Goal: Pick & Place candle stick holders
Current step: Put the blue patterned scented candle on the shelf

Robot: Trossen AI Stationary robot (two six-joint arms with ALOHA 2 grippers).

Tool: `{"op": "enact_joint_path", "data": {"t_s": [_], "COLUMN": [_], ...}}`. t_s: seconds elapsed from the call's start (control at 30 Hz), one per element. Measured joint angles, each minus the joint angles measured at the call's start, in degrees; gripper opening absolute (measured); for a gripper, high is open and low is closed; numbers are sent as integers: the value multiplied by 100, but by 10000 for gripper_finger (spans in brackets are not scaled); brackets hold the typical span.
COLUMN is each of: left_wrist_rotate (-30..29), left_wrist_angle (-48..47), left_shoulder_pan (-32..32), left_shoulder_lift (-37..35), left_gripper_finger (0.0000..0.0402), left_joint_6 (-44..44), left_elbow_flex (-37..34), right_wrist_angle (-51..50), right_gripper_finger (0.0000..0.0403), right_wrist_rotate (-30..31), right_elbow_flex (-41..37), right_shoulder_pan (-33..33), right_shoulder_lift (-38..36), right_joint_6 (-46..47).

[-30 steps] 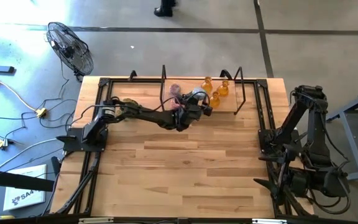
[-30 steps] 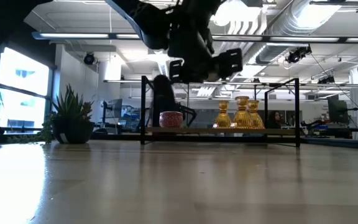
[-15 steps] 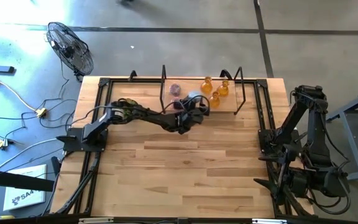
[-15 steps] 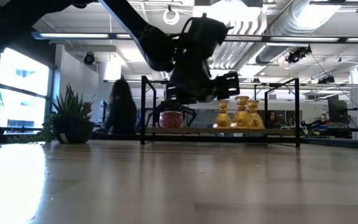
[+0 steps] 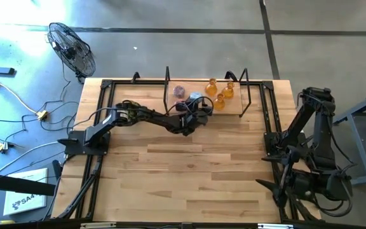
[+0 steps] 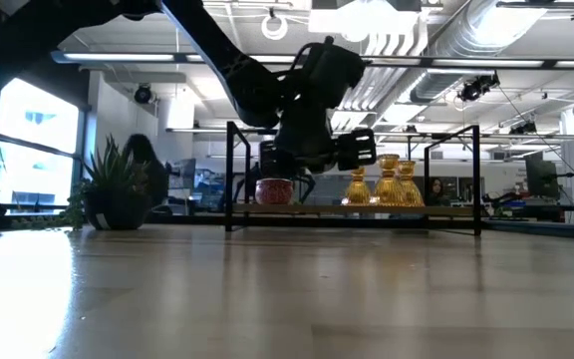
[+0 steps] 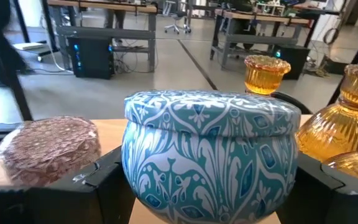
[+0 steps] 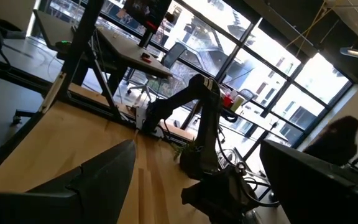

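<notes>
Along the far edge of the wooden bench, left to right: a squat pink patterned tin holder, then a squat light blue patterned tin holder between the fingers of the left pincer, which close on its round sides, then three amber bulbous glass holders with narrow necks. The held tin looks rigid, smooth and not easily broken, likely light; the broad body seems the safest hold. At the near right corner, the right pincer waits wide and empty.
</notes>
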Motion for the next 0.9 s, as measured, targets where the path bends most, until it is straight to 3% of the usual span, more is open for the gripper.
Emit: {"op": "enact_joint_path", "data": {"t_s": [0.9], "left_wrist_rotate": [559], "left_wrist_angle": [-131], "left_shoulder_pan": [226], "left_shoulder_lift": [0], "left_gripper_finger": [286], "left_joint_6": [229], "left_elbow_flex": [0], "right_wrist_angle": [-22], "right_gripper_finger": [339], "right_wrist_rotate": [-11], "right_elbow_flex": [0], "right_shoulder_pan": [-285], "right_shoulder_lift": [-2], "right_joint_6": [-11]}}
